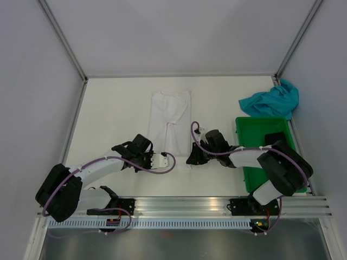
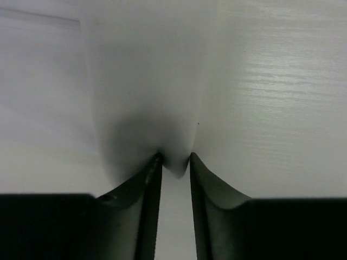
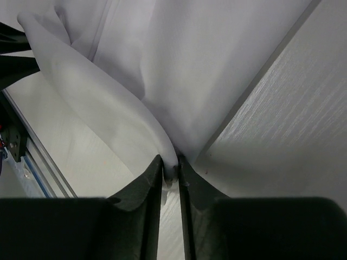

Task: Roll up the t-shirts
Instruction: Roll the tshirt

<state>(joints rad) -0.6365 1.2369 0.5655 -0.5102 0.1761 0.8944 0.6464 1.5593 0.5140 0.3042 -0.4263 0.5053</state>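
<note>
The left gripper (image 2: 174, 161) has its jaws drawn in narrow on a bunched corner of the white t-shirt (image 1: 171, 116), and the right gripper (image 3: 171, 164) pinches a lifted fold of the same shirt between nearly closed jaws. The two grippers sit at the near hem corners of this shirt, which lies folded into a long strip on the middle of the worktop (image 1: 108, 119). The teal t-shirt (image 1: 271, 101) lies crumpled at the far right, just behind the green bin (image 1: 263, 130).
</note>
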